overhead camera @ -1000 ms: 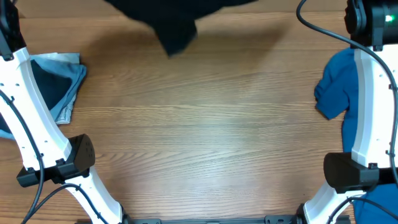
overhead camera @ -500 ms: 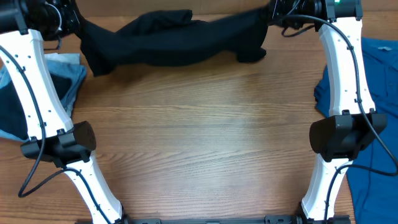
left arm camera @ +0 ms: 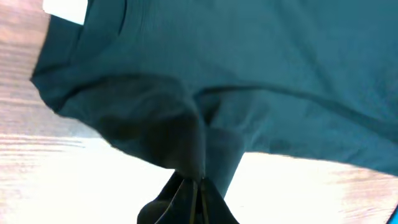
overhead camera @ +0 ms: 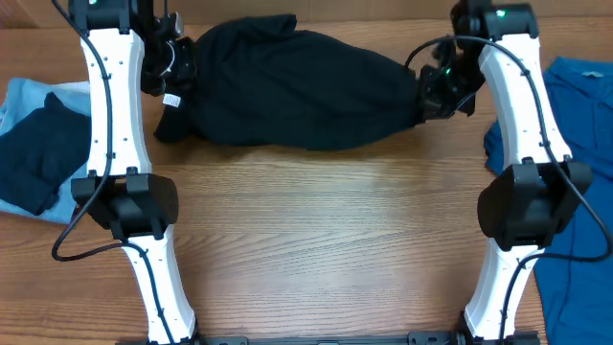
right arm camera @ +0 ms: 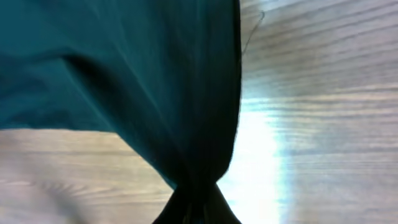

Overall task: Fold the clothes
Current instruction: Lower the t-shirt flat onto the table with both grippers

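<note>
Black shirt [overhead camera: 297, 91], apparently slack, between closed fingers [left arm camera: 169, 206]

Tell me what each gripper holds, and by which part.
Both hold the black shirt: the left gripper pinches bunched fabric at the end near the white label, the right gripper pinches the opposite end.

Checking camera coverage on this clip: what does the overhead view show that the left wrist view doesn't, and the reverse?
Only overhead: the right hand gripping one end of the black shirt, a blue shirt beyond it, a dark garment far left. Only left wrist: the left hand pinched shut on a bunched fold, close up. Both: the black shirt, its white label, the wooden table.
</note>
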`<state>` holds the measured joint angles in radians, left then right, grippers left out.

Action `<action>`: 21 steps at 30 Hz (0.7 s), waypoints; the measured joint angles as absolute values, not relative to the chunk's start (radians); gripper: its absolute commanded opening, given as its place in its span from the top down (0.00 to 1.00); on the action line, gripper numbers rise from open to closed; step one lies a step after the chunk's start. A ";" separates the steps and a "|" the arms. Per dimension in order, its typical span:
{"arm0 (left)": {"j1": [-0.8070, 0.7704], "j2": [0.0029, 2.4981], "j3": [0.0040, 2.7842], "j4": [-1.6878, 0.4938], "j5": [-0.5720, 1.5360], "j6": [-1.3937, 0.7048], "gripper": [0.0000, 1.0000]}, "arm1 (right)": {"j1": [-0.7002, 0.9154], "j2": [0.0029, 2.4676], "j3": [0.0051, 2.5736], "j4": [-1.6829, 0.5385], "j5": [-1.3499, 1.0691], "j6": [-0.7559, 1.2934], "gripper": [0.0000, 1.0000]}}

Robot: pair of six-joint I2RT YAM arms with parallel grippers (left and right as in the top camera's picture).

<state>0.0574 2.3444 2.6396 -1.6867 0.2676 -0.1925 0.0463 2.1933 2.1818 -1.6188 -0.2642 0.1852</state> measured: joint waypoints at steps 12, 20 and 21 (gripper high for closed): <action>0.014 2.349 2.234 -1.686 0.189 -0.211 0.96 | 0.041 2.193 1.734 -1.550 -0.164 0.184 0.96; -0.068 2.345 2.097 -1.685 0.155 -0.211 0.96 | -0.064 2.193 1.660 -1.406 -0.115 0.175 0.66; -0.076 2.338 2.066 -1.685 0.148 -0.211 0.96 | -0.063 2.193 1.660 -1.393 -0.115 0.170 0.53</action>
